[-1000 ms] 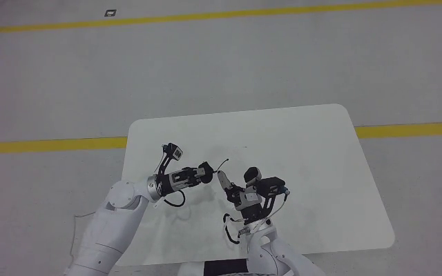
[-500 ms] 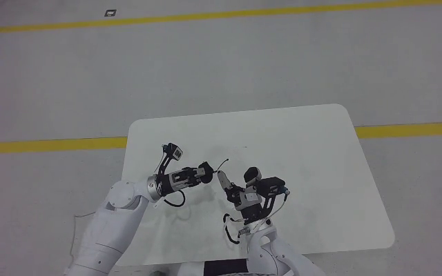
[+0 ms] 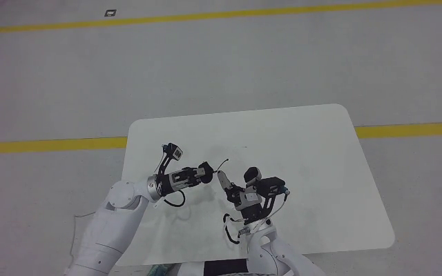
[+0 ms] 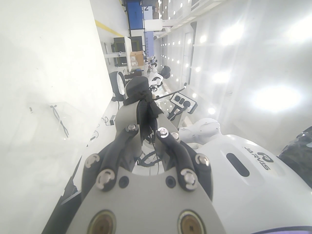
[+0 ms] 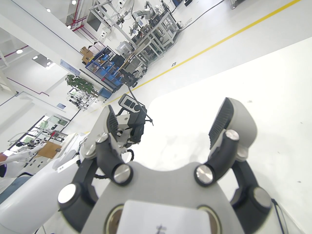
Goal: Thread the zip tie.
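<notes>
My left gripper (image 3: 206,172) hovers over the white table (image 3: 311,138) near its front left part, shut on a thin black zip tie (image 3: 222,165) whose free end sticks out toward the right arm. In the left wrist view, the black strip (image 4: 145,118) is pinched between the closed fingers of the left gripper (image 4: 139,87). My right gripper (image 3: 224,181) sits just to the right of it, open and empty, a short gap from the tie's tip. The right wrist view shows the open right gripper (image 5: 168,120), with the left gripper (image 5: 132,125) and the zip tie's end (image 5: 149,120) beyond one finger.
The table's rounded edge (image 3: 349,114) lies far right and back. Yellow floor lines (image 3: 62,145) run behind and beside the table. A small dark speck (image 3: 243,145) lies on the tabletop behind the grippers.
</notes>
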Tool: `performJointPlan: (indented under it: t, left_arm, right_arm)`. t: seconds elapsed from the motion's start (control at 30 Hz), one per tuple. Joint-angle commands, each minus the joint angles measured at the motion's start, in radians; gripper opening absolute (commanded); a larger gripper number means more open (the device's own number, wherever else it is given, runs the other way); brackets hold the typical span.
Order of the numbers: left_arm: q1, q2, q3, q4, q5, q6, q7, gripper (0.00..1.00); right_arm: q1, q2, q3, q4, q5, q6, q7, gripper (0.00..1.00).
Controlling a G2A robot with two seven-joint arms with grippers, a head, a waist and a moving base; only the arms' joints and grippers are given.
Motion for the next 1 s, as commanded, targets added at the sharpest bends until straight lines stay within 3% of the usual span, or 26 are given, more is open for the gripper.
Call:
performJointPlan:
  t: [0.0,0.27,0.4,0.57,0.67,0.97]
  left_arm:
    - [0.0,0.0,0.0,0.0,0.0,0.0,0.0,0.0]
    - [0.0,0.0,0.0,0.0,0.0,0.0,0.0,0.0]
    - [0.0,0.0,0.0,0.0,0.0,0.0,0.0,0.0]
    - [0.0,0.0,0.0,0.0,0.0,0.0,0.0,0.0]
    - [0.0,0.0,0.0,0.0,0.0,0.0,0.0,0.0]
    - [0.002,0.0,0.006,-0.009,-0.013,0.013,0.026,0.0]
  right_arm:
    - [0.0,0.0,0.0,0.0,0.0,0.0,0.0,1.0]
    - [0.003,0.0,0.004,0.002,0.002,-0.003,0.003,1.0]
    - [-0.009,0.003,0.024,-0.013,0.042,-0.065,0.046,1.0]
    - [-0.037,0.017,0.067,-0.027,0.117,-0.181,0.175,1.0]
    - [-0.051,0.024,0.088,-0.031,0.135,-0.217,0.225,1.0]
    - [-0.054,0.025,0.093,-0.035,0.133,-0.225,0.239,1.0]
